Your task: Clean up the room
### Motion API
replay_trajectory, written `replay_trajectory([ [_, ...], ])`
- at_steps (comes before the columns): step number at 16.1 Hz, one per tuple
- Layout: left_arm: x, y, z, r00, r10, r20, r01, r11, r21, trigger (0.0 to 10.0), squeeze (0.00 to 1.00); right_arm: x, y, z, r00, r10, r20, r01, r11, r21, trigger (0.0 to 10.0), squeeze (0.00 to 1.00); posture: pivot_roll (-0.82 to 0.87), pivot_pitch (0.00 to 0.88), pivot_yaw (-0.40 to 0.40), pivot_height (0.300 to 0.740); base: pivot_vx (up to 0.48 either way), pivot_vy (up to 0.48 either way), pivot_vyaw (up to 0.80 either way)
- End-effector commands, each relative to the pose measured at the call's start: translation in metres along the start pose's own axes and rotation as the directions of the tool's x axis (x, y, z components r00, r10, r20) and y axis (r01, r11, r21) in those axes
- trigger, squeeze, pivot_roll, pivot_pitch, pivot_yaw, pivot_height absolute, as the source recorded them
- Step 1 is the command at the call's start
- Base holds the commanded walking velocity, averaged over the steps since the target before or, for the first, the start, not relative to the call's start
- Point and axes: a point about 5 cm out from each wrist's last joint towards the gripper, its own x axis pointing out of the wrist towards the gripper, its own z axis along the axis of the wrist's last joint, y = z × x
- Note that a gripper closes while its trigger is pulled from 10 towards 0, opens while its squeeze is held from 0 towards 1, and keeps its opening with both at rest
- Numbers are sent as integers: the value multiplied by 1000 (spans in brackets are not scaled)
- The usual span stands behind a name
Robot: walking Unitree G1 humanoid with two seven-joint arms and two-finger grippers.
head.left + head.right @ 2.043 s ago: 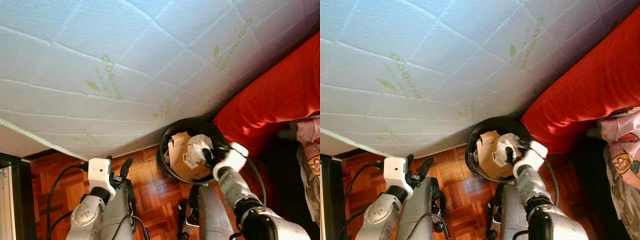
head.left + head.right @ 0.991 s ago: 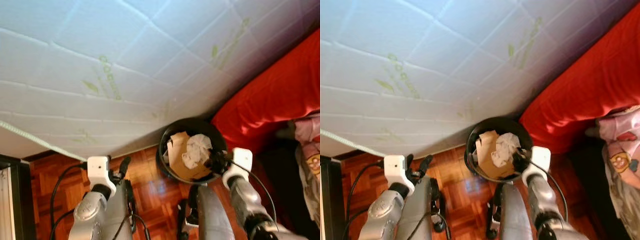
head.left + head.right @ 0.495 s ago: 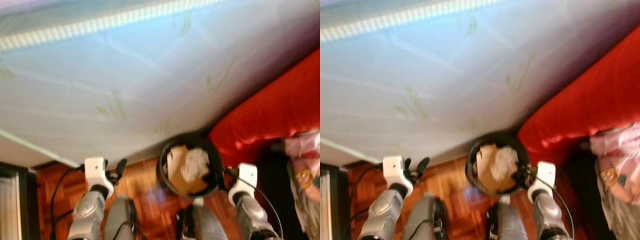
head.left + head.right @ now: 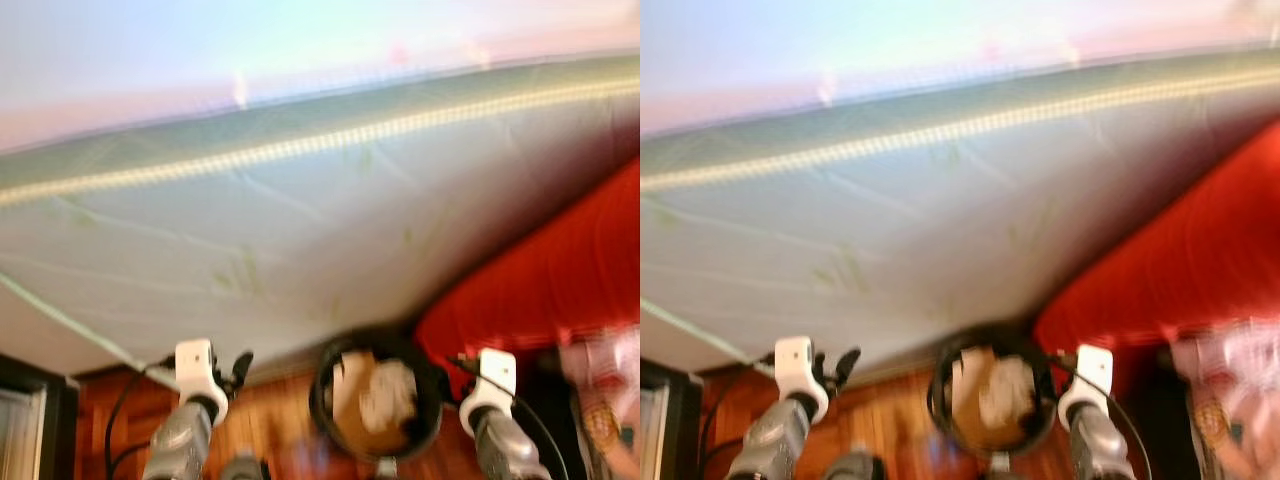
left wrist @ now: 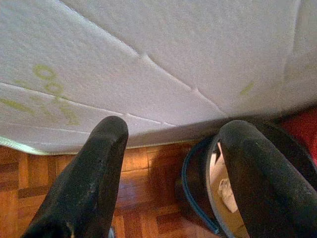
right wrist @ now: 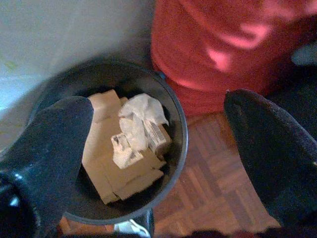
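The head views are smeared with motion, but the layout reads clearly enough. At the far left, the left hand [image 5: 168, 178] is raised low in front of the robot, its two black fingers [image 5: 84, 183] spread wide with nothing between them; its wrist view looks along them at the quilted white mattress [image 4: 250, 230] with green print, which leans overhead, and at a strip of wooden parquet floor [image 5: 143, 178] beneath it.

Moving right, the black bin [image 6: 176, 148] stands on the floor at the foot of the mattress, just beside a red cover [image 4: 540, 280]. Inside it lie flat cardboard pieces [image 6: 106, 163] with a crumpled white paper [image 6: 141, 116] and a small printed packet on top — the rubbish is in the bin, well below the rim.

Further right, the right hand [image 6: 158, 153] hovers just above and beside the bin's rim, its fingers [image 6: 270, 163] wide apart and empty, framing the bin's mouth in its wrist view.

Judging from this, the drop into the bin is done and the step in hand is the pull-away. The next move calls for finding another stray item in the room, so the robot must look about and carry an open hand to whatever it picks out. At the far right edge a pale patterned cloth [image 4: 600, 400] shows — too blurred to say what it is.
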Motion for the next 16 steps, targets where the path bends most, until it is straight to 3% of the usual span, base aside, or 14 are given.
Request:
replay_trajectory([
  [1, -6, 8, -12, 998, 41, -51, -42, 999, -20, 10000, 0, -4, -3, -14, 998, -10, -60, 10, 1000, -2, 10000, 0, 69, 81, -58, 740, 0, 0, 0],
  [4, -8, 9, -25, 990, 50, -132, -52, 998, -16, 10000, 0, -10, -10, -33, 986, -37, -160, 39, 999, 6, 10000, 0, 62, 58, -43, 740, 0, 0, 0],
  [8, -13, 15, -36, 978, 77, -195, -80, 997, -9, 10000, 0, -22, -19, -58, 963, -86, -254, 87, 996, -8, 10000, 0, 70, 95, -33, 740, 0, 0, 0],
  [16, -27, 19, -57, 960, 87, -266, -89, 996, 2, 10000, 0, -35, -23, -80, 944, -117, -307, 124, 992, 2, 10000, 0, 67, 157, -27, 740, 0, 68, 0],
])
